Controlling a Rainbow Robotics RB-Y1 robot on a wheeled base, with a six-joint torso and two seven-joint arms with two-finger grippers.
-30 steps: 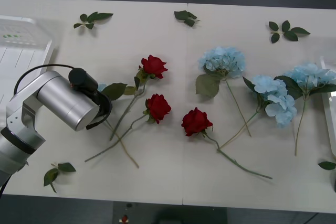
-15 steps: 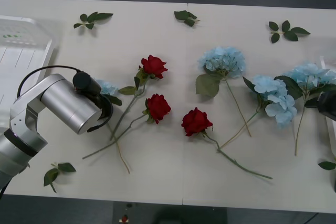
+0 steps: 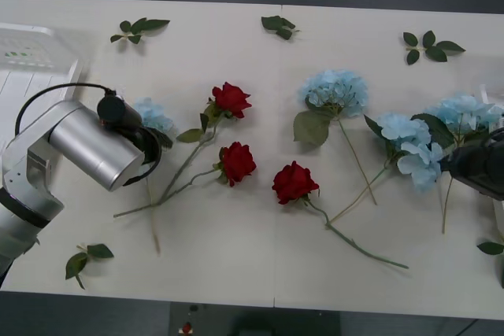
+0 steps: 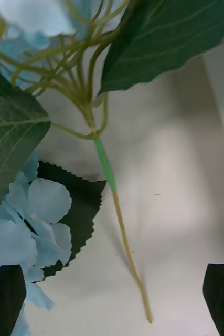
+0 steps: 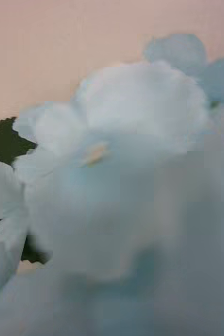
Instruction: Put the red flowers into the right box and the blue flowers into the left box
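Note:
The left arm's silver wrist [image 3: 94, 147] hangs over the table's left side and hides my left gripper. A blue flower [image 3: 150, 114] pokes out beside it, its petals [image 5: 117, 173] press against the left wrist camera, and its stem [image 3: 152, 230] trails on the table. My right gripper [image 4: 113, 268] is open, its black fingers straddling the thin stem [image 4: 125, 247] of the rightmost blue flower [image 3: 465, 109]. Two more blue flowers [image 3: 335, 90] [image 3: 413, 147] lie right of centre. Three red flowers [image 3: 231, 98] [image 3: 237, 161] [image 3: 294, 182] lie mid-table. The left box [image 3: 31, 76] sits far left. The right box's rim [image 3: 497, 212] shows at the right edge.
Loose green leaf sprigs lie along the back [image 3: 138, 29] [image 3: 278, 27] [image 3: 429, 45], near the front left [image 3: 87, 257] and at the right edge [image 3: 490, 248]. The rose stems cross the held flower's stem. Bare table lies in front of the roses.
The left arm has drawn back to the left, dragging the blue flower with it; its head now shows. The right arm has come in from the right over the rightmost blue flower's stem.

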